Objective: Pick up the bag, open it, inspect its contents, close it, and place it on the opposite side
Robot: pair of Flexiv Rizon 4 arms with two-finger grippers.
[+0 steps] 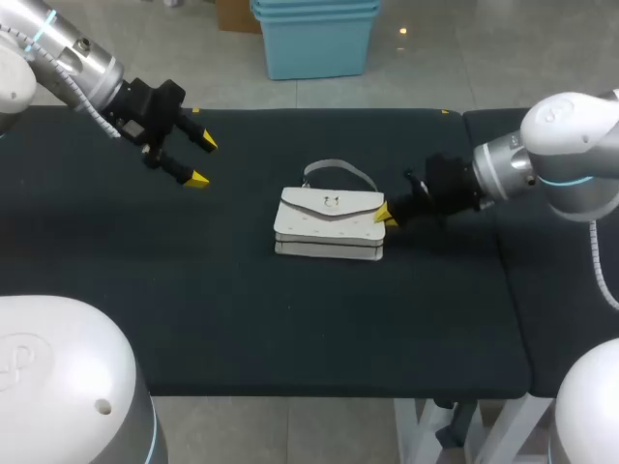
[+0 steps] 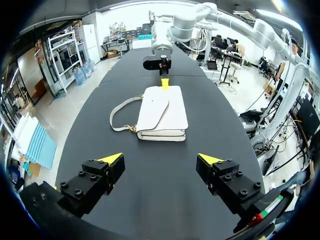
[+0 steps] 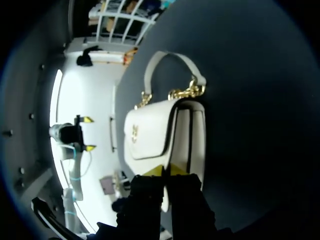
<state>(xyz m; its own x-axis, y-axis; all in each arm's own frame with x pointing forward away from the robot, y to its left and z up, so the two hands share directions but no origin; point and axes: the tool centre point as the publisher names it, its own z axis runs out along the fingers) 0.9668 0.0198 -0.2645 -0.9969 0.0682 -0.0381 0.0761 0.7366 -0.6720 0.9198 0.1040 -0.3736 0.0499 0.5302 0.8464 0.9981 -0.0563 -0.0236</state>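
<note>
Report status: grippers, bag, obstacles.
Left gripper open, apart from bag. Right gripper shut on bag's end. Bag flat on table, flap closed. Nothing in the way.

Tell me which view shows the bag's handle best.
The right wrist view: the handle arcs whole, its gold chain links clear where it joins the bag. The head view shows it small behind the bag; the left wrist view shows it lying flat beside it.

No legible text, label, number or sign on the bag (image 1: pixel 330 224) or table (image 1: pixel 193 290).
</note>
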